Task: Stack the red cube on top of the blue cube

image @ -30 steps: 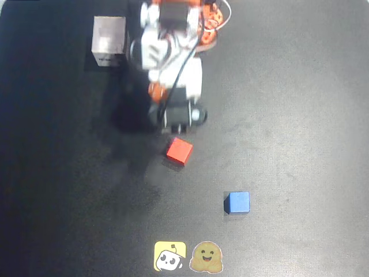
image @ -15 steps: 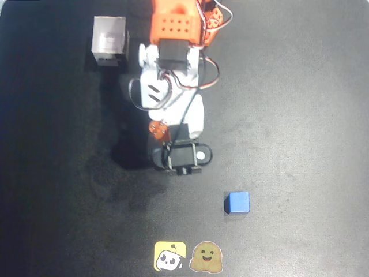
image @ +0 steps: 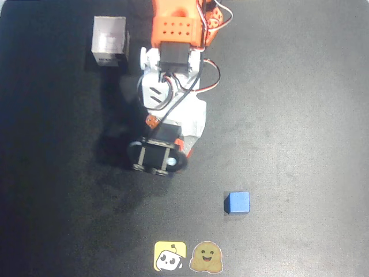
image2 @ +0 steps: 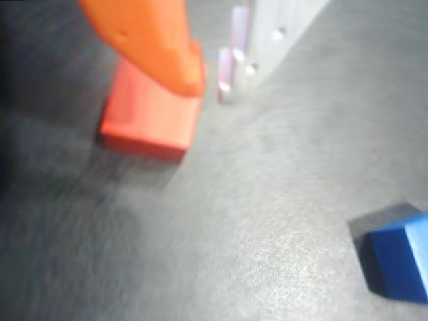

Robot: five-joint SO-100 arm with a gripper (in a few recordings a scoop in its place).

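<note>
In the wrist view the orange-and-white two-finger gripper [image2: 210,77] is standing shut, its orange finger [image2: 157,40] lying over the top edge of the small matte bright red cube [image2: 150,114], its pale finger just beside the cube; nothing is being gripped. The cube is sitting on the black table [image: 300,115]. The small matte medium-blue cube [image: 237,202] is resting well apart, near two cartoon stickers [image: 188,256]. The grey-white box [image: 109,41] is showing unreadable print.

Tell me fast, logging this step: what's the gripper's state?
Gripper: shut; the orange finger is over the red cube, not gripping it.
</note>
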